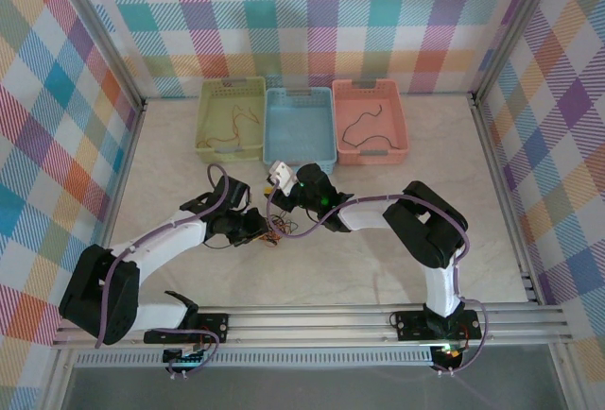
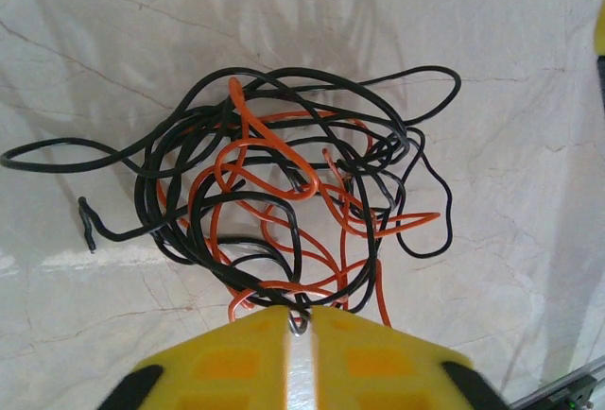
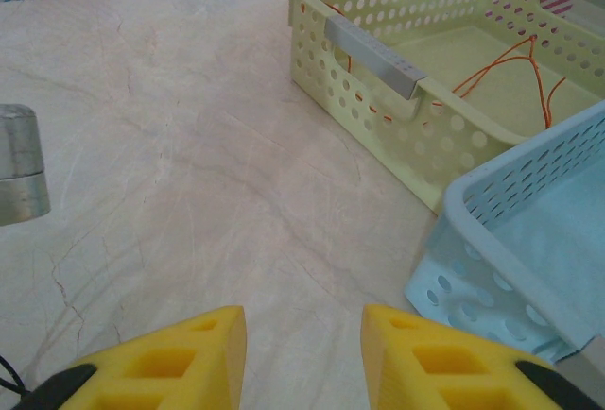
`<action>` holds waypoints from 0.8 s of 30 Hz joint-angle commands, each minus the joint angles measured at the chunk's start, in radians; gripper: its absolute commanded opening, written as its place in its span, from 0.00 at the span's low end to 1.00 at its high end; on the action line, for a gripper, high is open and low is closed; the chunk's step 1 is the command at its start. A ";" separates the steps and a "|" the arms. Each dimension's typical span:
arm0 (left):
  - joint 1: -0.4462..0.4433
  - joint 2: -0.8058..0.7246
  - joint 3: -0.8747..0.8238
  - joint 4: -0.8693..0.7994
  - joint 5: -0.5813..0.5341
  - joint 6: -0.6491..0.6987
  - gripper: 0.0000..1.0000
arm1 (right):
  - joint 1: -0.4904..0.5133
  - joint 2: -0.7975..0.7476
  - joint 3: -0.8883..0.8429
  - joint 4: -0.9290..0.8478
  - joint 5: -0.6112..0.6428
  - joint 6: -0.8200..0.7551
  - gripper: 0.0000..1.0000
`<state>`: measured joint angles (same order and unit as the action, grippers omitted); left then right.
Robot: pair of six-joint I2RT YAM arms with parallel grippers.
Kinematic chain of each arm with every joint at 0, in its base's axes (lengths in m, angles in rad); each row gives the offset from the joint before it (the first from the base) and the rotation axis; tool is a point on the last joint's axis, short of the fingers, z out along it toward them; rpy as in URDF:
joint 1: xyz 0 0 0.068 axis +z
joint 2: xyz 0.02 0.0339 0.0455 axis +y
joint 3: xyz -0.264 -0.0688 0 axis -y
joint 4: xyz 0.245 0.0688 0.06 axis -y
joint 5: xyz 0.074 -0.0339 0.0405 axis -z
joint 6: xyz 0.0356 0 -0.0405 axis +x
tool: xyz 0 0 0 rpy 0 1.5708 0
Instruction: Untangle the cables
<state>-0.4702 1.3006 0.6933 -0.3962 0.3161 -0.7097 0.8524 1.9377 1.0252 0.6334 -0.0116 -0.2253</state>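
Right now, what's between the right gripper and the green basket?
Bare table top, per the right wrist view: nothing sits between the open right gripper and the green basket's near wall.

Three plastic baskets in a row on a marbled table, plaid walls around.
A yellow-green basket [image 1: 232,119] stands on the left, a blue basket [image 1: 299,127] in the middle and a salmon-pink basket [image 1: 370,120] on the right, side by side at the far end of the pale, veined table [image 1: 378,268]. Their sides are perforated. Plaid walls [image 1: 312,13] close the back and both sides, and a metal rail [image 1: 321,320] runs along the near edge.
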 commanded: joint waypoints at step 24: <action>-0.016 -0.040 0.007 0.027 -0.035 -0.049 0.40 | 0.000 -0.039 0.015 0.008 -0.007 0.002 0.38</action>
<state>-0.4736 1.2388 0.6949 -0.4000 0.2695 -0.7315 0.8524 1.9358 1.0252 0.6334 -0.0113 -0.2253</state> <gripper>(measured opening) 0.402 0.379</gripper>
